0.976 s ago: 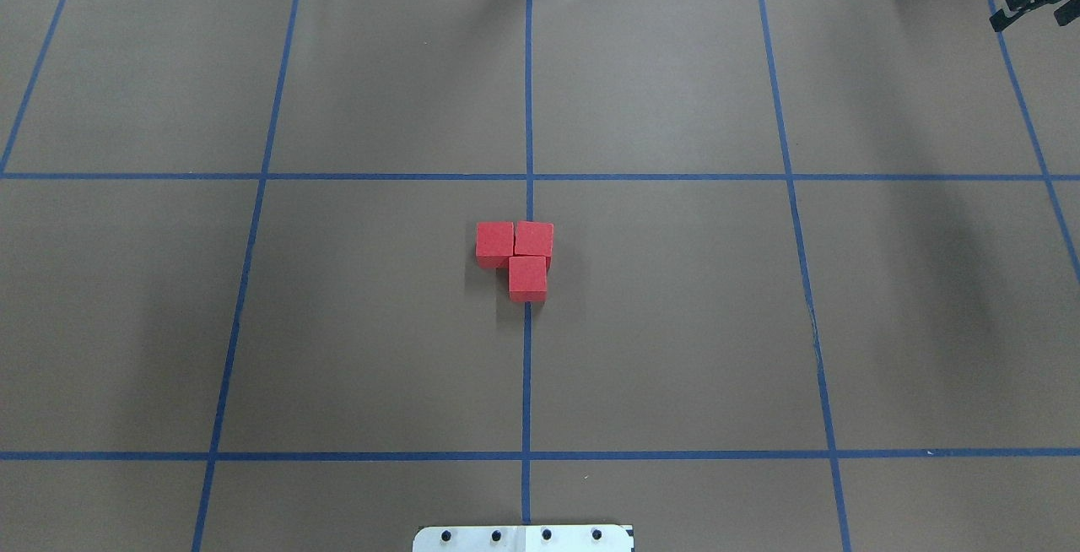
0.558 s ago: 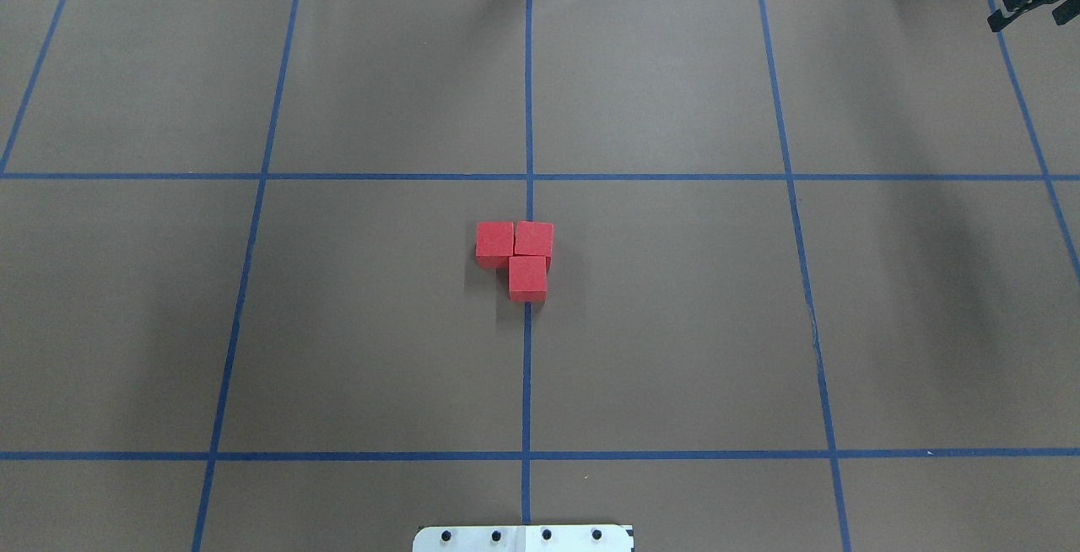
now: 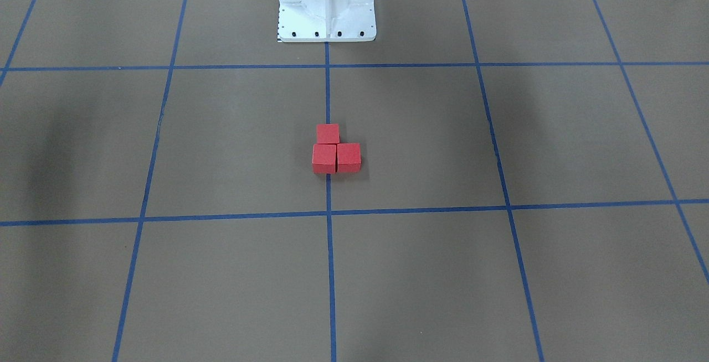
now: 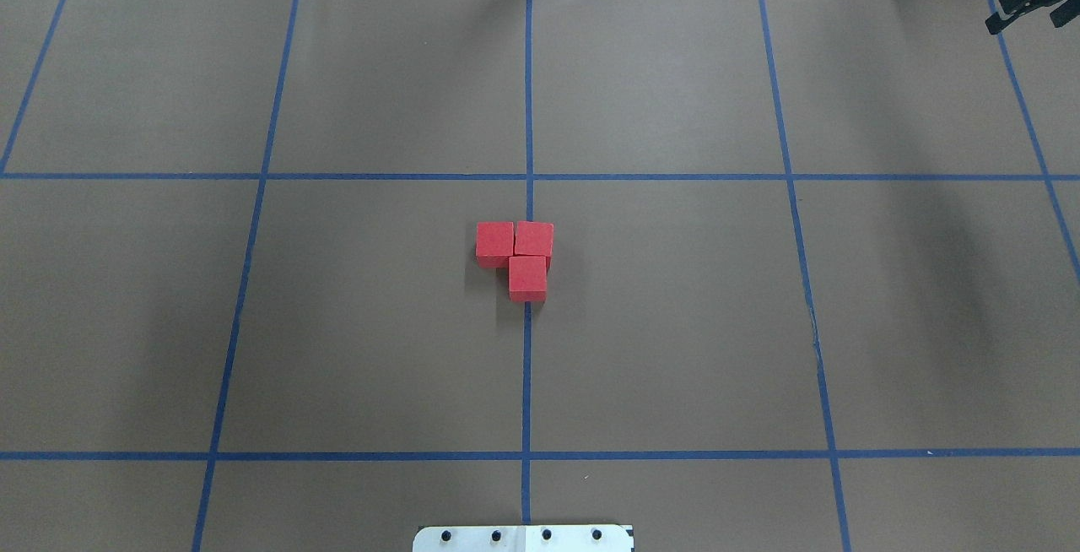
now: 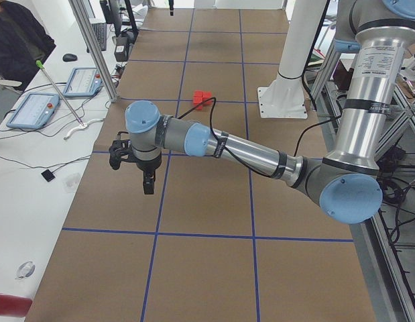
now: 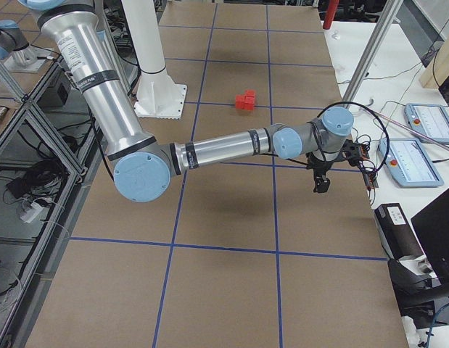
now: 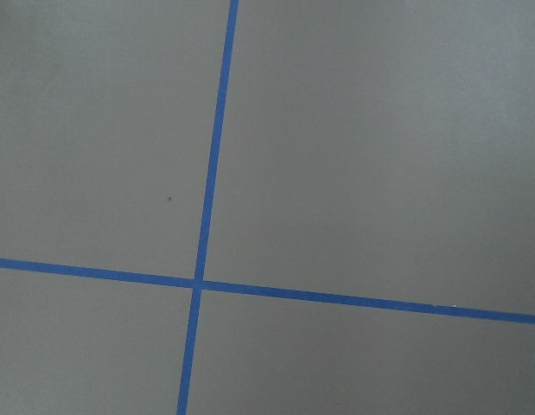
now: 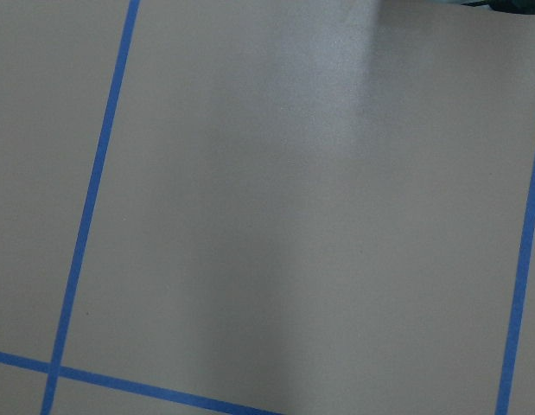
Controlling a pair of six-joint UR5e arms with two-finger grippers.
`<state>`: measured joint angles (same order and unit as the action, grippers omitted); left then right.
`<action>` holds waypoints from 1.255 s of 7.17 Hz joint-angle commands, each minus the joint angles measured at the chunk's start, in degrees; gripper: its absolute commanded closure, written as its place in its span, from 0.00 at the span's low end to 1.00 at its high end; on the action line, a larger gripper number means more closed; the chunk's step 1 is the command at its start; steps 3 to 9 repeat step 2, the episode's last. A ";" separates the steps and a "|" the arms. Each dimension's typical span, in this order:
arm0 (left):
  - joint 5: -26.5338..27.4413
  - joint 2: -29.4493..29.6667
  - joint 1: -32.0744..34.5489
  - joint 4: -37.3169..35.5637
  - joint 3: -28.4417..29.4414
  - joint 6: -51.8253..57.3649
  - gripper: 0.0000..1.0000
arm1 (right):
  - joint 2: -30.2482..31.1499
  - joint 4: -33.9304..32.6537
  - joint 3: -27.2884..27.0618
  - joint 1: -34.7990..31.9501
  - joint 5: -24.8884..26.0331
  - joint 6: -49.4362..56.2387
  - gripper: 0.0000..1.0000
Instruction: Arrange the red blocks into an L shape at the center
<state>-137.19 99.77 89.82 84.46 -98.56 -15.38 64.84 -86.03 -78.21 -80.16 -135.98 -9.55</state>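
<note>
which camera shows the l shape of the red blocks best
The overhead exterior view: it looks down on the red blocks, so the whole L reads clearly. The front-facing view shows them nearly as well. Both side views show them small and far. Wrist views show only paper and tape.

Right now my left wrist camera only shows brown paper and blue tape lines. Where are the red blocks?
Observer: The three red blocks sit touching in an L on the center line.
Operator: Is a gripper grabbing one?
Observer: No. The right gripper is open, far off to the right.
Operator: And my left one?
Observer: The left gripper hangs off to the left, well away from the blocks; open or shut, I can't tell.
</note>
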 commanded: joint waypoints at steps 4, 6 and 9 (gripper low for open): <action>0.51 -0.10 -0.17 0.00 -0.32 0.00 0.00 | -0.24 -0.01 -0.10 0.18 -0.16 -0.03 0.01; 0.51 -0.10 -0.17 0.00 -0.32 0.00 0.00 | -0.24 -0.01 -0.10 0.18 -0.16 -0.03 0.01; 0.51 -0.10 -0.17 0.00 -0.32 0.00 0.00 | -0.24 -0.01 -0.10 0.18 -0.16 -0.03 0.01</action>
